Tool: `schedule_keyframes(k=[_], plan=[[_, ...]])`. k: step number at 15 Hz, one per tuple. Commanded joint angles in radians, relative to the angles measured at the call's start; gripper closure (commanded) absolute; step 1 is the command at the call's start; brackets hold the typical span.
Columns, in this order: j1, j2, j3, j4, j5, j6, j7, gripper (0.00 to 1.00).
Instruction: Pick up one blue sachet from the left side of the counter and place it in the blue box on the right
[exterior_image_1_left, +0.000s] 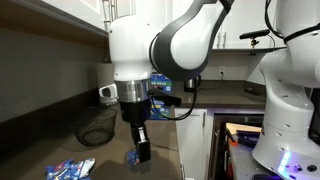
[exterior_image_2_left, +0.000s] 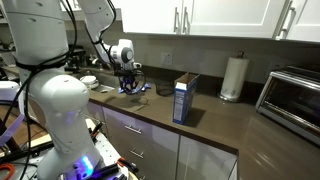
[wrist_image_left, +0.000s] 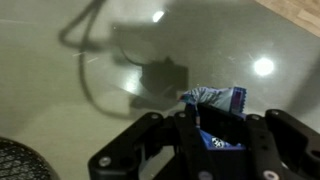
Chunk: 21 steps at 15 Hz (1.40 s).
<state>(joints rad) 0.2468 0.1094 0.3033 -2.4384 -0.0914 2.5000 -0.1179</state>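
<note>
My gripper (exterior_image_1_left: 139, 153) is shut on a blue sachet (wrist_image_left: 218, 100), a small crinkly blue-and-white packet held between the fingers (wrist_image_left: 215, 125) a little above the counter (wrist_image_left: 60, 100). In an exterior view the sachet (exterior_image_1_left: 131, 157) hangs at the fingertips, above several more blue sachets (exterior_image_1_left: 68, 169) lying on the counter at lower left. In an exterior view the gripper (exterior_image_2_left: 128, 86) is at the counter's far left, well apart from the blue box (exterior_image_2_left: 184, 99), an upright blue carton standing mid-counter (exterior_image_2_left: 210, 125).
A dark mesh basket (exterior_image_1_left: 97, 126) sits behind the gripper and shows at the wrist view's corner (wrist_image_left: 20, 160). A paper towel roll (exterior_image_2_left: 233, 78) and a silver toaster oven (exterior_image_2_left: 292, 95) stand past the carton. A white robot base (exterior_image_2_left: 55, 120) is in front.
</note>
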Motion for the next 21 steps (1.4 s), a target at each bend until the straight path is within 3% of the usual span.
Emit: schedule_keyframes(k=[1, 6, 12, 16, 21], plan=[[0.006, -0.189, -0.028, -0.104, -0.027, -0.037, 0.126, 0.96], [-0.045, -0.388, -0.092, -0.146, -0.005, -0.117, 0.169, 0.96], [-0.153, -0.515, -0.176, -0.053, -0.047, -0.312, 0.162, 0.96], [-0.228, -0.507, -0.211, 0.062, -0.107, -0.391, 0.178, 0.96], [-0.302, -0.420, -0.250, 0.202, -0.160, -0.408, 0.216, 0.96]])
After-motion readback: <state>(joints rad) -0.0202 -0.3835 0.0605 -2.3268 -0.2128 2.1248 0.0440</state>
